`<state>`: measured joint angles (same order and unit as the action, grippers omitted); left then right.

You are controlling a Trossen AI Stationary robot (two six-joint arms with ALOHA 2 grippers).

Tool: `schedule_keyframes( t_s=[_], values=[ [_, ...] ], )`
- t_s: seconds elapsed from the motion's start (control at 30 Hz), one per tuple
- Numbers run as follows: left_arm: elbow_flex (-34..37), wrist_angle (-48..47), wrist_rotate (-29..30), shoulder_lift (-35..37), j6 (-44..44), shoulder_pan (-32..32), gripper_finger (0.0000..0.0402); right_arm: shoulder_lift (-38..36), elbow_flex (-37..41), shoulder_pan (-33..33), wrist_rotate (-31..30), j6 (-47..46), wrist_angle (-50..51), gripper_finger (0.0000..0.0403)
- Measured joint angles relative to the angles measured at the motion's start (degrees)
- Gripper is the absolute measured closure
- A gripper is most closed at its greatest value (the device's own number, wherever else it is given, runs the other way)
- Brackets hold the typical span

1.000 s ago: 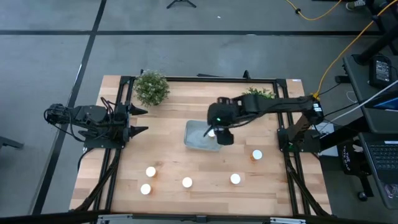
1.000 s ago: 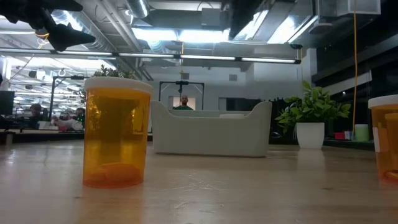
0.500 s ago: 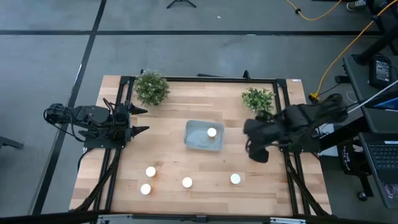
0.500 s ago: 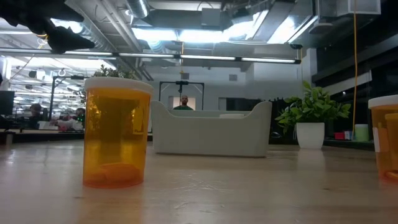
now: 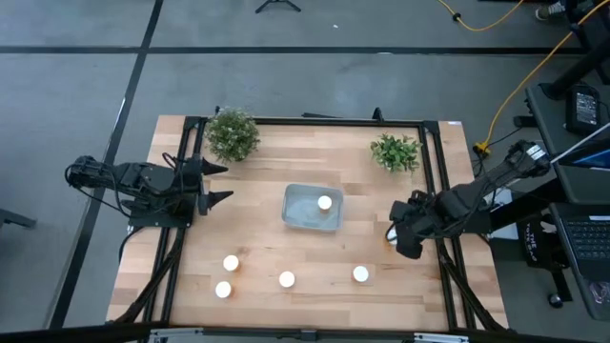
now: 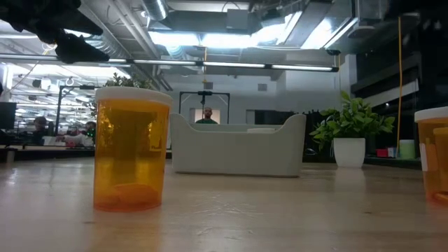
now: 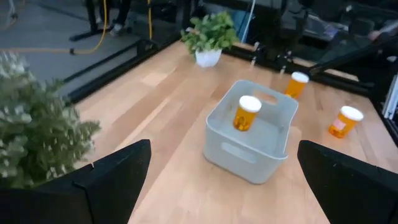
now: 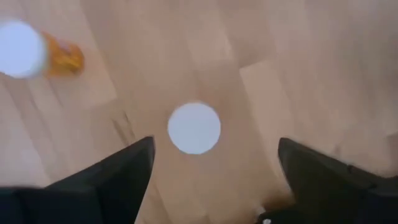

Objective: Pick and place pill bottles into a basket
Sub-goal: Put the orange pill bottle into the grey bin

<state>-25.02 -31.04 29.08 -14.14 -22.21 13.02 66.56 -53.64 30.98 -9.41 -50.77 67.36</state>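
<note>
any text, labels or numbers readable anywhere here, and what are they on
None can be read.
The pill bottles show bare orange sides and plain white caps; no label is visible.
The basket has plain walls with no marking.
The plant pot is blank white.
Signs in the room behind the table are too small and blurred to read.

Premises: an open-plan robotics laboratory or industrial workspace. A wooden table (image 5: 305,171) in a black metal frame (image 5: 434,191) stands on a grey floor (image 5: 286,86) marked with dark lines. Orange cables (image 5: 519,81) run across the floor to side benches with a laptop (image 5: 581,233). The low view shows an exposed ceiling with pipes and ducts (image 6: 175,42), strip lights (image 6: 231,66), and a person (image 6: 206,116) standing in the background. Two potted plants (image 5: 232,134) sit on the table.
</note>
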Motion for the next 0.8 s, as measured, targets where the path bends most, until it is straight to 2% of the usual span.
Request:
schedule_keyframes(
  t_s=[0.13, 0.23, 0.5, 0.8],
  values=[
    [0.00, -0.01, 0.00, -2.08, -2.82, 0.00, 0.0002, -0.83, 5.64, 0.04, 1.47, -0.10, -9.58, 0.0060],
    [0.00, 0.00, -0.09, -3.74, -4.05, 0.00, 0.0002, -0.67, 7.08, 0.04, 1.94, -0.53, -12.05, 0.0060],
    [0.00, 2.26, -0.93, -7.40, -4.13, 0.00, 0.0002, -0.67, 7.10, -1.22, 1.46, -0.58, -11.87, 0.0060],
    [0.00, 3.01, -2.19, -7.77, -4.05, -0.01, 0.0002, 1.45, 7.10, -1.20, 1.44, 2.64, -11.68, 0.0061]
  ],
)
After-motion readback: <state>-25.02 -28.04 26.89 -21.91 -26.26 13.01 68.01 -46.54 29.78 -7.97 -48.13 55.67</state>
